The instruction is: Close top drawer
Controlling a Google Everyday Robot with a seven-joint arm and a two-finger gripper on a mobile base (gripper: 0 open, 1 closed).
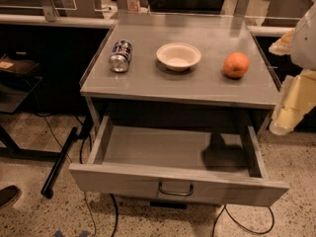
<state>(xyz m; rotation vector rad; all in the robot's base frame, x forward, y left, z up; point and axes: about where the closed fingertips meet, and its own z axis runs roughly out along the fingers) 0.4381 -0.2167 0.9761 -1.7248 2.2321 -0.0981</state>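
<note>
Sitting wide open: top drawer (158,152) pulled out across the lower middle of the frame.
Pretty sure the gripper (292,105) is that pale bit at the right edge, apart from the drawer; can't tell if it's open or closed.

The single camera is looking down steeply from in front of and above the table (163,85), facing its front. It is sitting near enough that the tabletop and the pulled-out top drawer (118,180) are filling most of the view (speckled floor (296,162) is showing around them). The gripper (282,123) is hanging at the right edge, just off the table's right side.
</note>
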